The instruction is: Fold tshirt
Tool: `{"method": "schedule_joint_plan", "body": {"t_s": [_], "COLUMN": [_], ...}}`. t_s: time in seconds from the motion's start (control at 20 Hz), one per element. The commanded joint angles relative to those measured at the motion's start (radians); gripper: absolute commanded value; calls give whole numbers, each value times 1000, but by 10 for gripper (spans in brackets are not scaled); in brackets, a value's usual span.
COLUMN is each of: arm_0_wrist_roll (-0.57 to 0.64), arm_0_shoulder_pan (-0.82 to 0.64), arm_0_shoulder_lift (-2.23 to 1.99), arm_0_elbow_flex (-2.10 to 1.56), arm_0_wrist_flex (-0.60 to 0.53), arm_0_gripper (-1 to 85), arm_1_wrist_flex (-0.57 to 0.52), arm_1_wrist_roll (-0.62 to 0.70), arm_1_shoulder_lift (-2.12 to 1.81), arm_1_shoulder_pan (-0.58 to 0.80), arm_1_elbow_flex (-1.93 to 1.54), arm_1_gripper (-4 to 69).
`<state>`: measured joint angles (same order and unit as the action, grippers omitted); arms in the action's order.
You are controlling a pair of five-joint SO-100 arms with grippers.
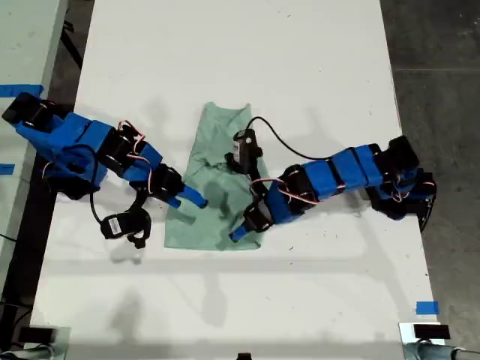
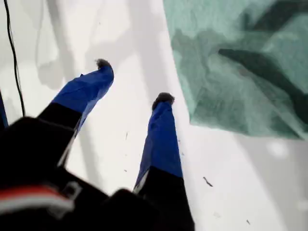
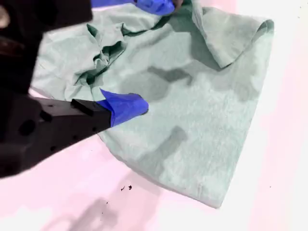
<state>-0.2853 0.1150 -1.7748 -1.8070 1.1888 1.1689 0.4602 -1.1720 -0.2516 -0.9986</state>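
Currently my first gripper (image 2: 132,82) is hanging unclenched over white table (image 1: 300,60) beside the crumpled mint-green cloth tshirt (image 1: 214,187); my second gripper (image 3: 151,53) is hovering spread above it.

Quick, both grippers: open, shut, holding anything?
My first gripper: open, empty, over the white table beside the pale mint-green cloth t-shirt.
My second gripper: cannot tell.

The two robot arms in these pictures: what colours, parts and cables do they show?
Both arms have bright blue printed shells with black motor blocks and thin red and white wires. My first gripper has blue fingers with dark tips on a black base. My second gripper shows a blue finger on a black body. Black cables trail from both.
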Motion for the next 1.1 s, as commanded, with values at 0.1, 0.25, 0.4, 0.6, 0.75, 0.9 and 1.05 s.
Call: {"method": "schedule_joint_plan", "body": {"t_s": [0.1, 0.25, 0.4, 0.6, 0.75, 0.9, 1.05], "arm_0_wrist_roll": [-14, -17, -20, -20, -23, -49, -55], "arm_0_shoulder_pan": [12, 17, 21, 23, 20, 21, 58], "arm_0_shoulder_lift": [-77, -77, -77, -74, -72, -66, -63], "arm_0_elbow_flex": [12, 12, 15, 14, 14, 11, -31], "arm_0_wrist_flex": [-15, -15, -17, -17, -18, 8, 23], "arm_0_gripper": [304, 314, 313, 311, 311, 240, 318], "arm_1_wrist_flex": [37, 37, 114, 215, 282, 276, 272], "arm_1_wrist_roll": [-35, -20, -20, 49, 61, 89, 95], "arm_1_shoulder_lift": [-153, -160, -178, -236, -249, -250, -249], "arm_1_shoulder_pan": [-67, -49, -5, 100, 169, 192, 192], "arm_1_elbow_flex": [77, 77, 74, 46, 11, -20, -26], "arm_1_gripper": [184, 183, 175, 116, 2, -19, -19]}}
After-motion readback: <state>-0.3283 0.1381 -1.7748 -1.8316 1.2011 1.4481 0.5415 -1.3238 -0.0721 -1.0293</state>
